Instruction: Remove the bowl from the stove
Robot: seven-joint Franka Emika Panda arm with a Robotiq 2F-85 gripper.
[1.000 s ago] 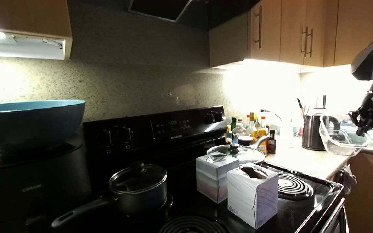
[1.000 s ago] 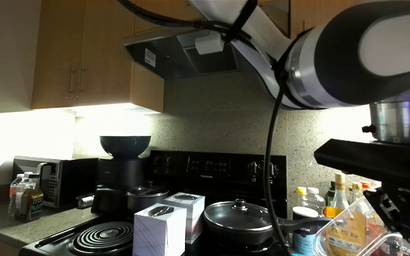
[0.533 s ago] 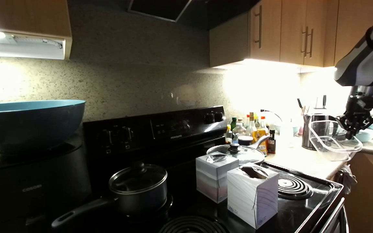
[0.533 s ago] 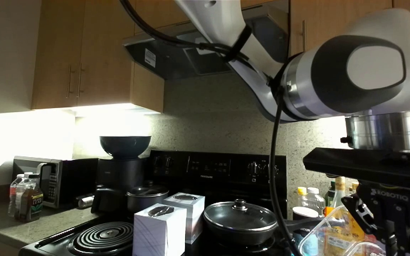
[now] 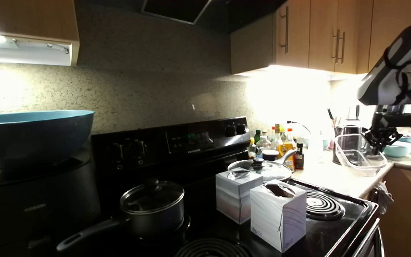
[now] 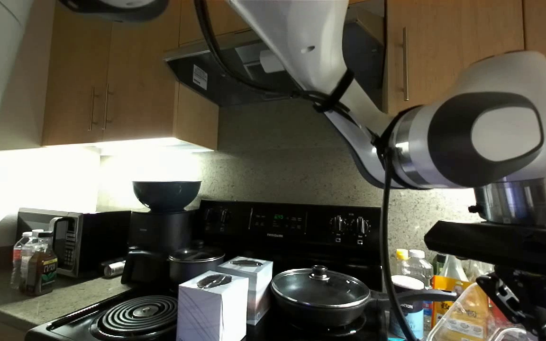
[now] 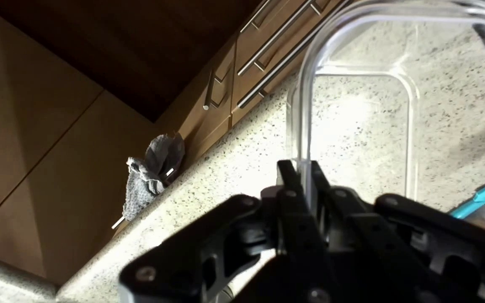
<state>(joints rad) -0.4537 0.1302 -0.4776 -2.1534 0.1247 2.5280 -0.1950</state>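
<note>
The bowl point(image 5: 360, 172) is a clear, rounded-rectangular, shiny container with bright glints. It hangs tilted over the counter to the right of the stove point(image 5: 198, 139). Its edge also shows in an exterior view point(image 6: 460, 310), partly cut off by the frame. My gripper point(image 5: 378, 148) is shut on the bowl's wall at the rim. In the wrist view the fingertips point(image 7: 300, 166) pinch the clear rim point(image 7: 305, 105) from both sides, with the speckled counter seen through the bowl. I cannot tell how far the bowl's underside is from the counter.
Two tissue boxes point(image 5: 278, 214), a lidded pan point(image 6: 320, 293) and a dark lidded pot point(image 5: 155, 210) stand on the stove. Bottles point(image 5: 277, 144) line the counter's back. Light teal bowls point(image 5: 398, 150) stand farther right. A grey cloth point(image 7: 141, 189) hangs by the counter's edge.
My gripper and the bowl have moved lower, and toward the left in an exterior view. The gripper has stayed shut on the bowl. The stove's items have not moved.
</note>
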